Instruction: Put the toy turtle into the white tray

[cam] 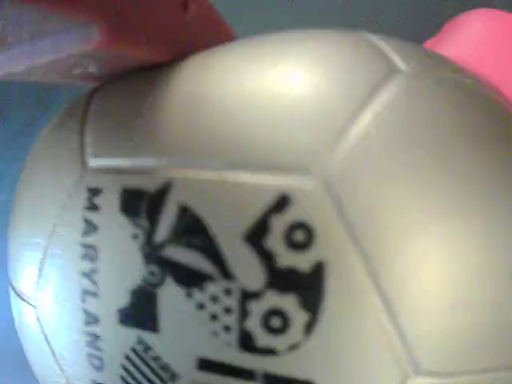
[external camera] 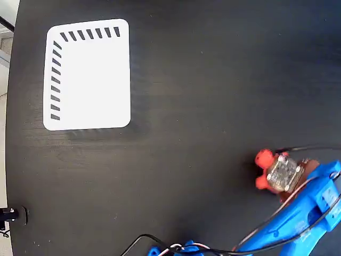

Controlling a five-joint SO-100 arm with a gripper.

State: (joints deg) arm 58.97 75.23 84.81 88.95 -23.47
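Observation:
The toy turtle (external camera: 281,173) lies at the lower right of the black table in the fixed view, with its red-orange head (external camera: 264,158) pointing left. My blue gripper (external camera: 298,184) reaches over it from the lower right and covers the shell's right side. Its fingertips are hidden. In the wrist view the beige-gold shell (cam: 264,200) with its dark printed label fills almost the whole frame, with red-orange parts at the top corners. The white tray (external camera: 88,74), with dark slanted marks along its top and left edges, lies far off at the upper left.
The blue arm (external camera: 287,224) and its cables (external camera: 160,245) run along the bottom edge of the fixed view. The black table (external camera: 202,96) stretches between turtle and tray. Its left edge runs down the far left of the frame.

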